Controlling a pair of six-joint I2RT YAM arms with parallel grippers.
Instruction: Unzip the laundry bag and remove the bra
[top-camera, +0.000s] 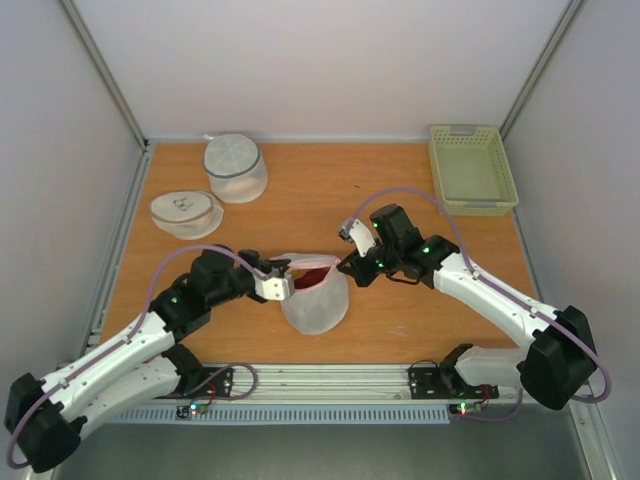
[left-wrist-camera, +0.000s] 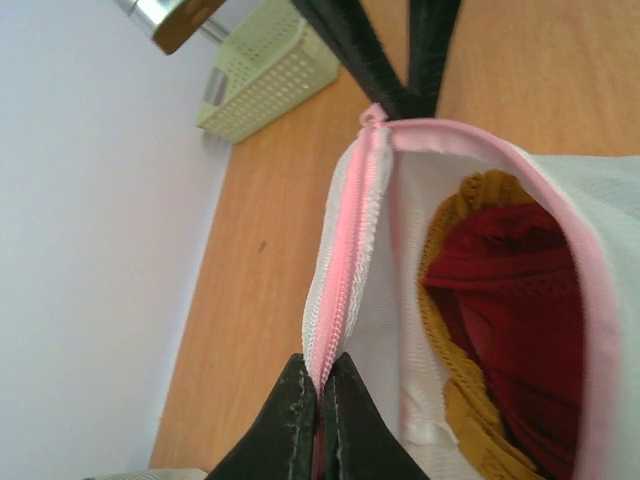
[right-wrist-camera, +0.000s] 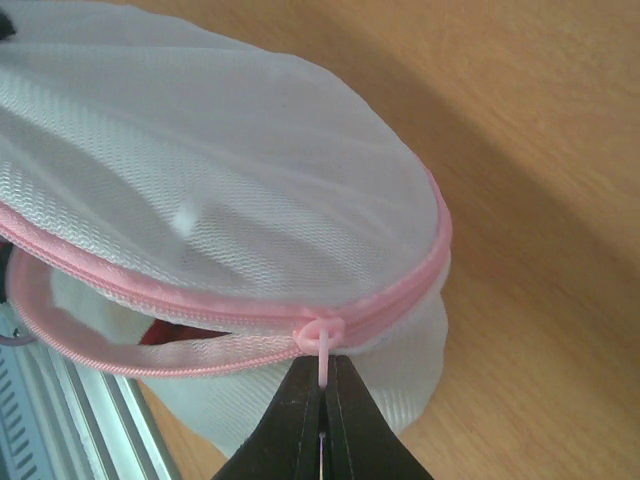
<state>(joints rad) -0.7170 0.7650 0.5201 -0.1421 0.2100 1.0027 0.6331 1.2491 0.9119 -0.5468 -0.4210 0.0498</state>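
Left gripper (left-wrist-camera: 322, 388): jaws closed, pinching the pink zipper band (left-wrist-camera: 345, 260) at the left edge of the bag's mouth; the tips meet on the tape with no gap.
Right gripper (right-wrist-camera: 325, 388): jaws closed on the pink zipper pull (right-wrist-camera: 326, 352), which hangs just below the slider on the right side of the rim.
Laundry bag (top-camera: 318, 302): white mesh drum hanging above the table (top-camera: 400, 325) near the front edge, about midway across, held between the two grippers. The zipper is open along part of the rim and the mouth gapes.
Bra (left-wrist-camera: 520, 300): inside the bag, seen through the open mouth; dark red fabric with an orange-yellow edge, resting against the mesh wall. Nothing grips it.
Flat round bag (top-camera: 187, 212): white, with a dark mark on top, at the left, farther back, well apart from the arms.
Grey-banded mesh drum (top-camera: 236, 168): upright, just behind the flat bag, near the rear left.
Basket (top-camera: 480, 207): pale green, perforated walls, at the far right corner, well clear of the right arm.
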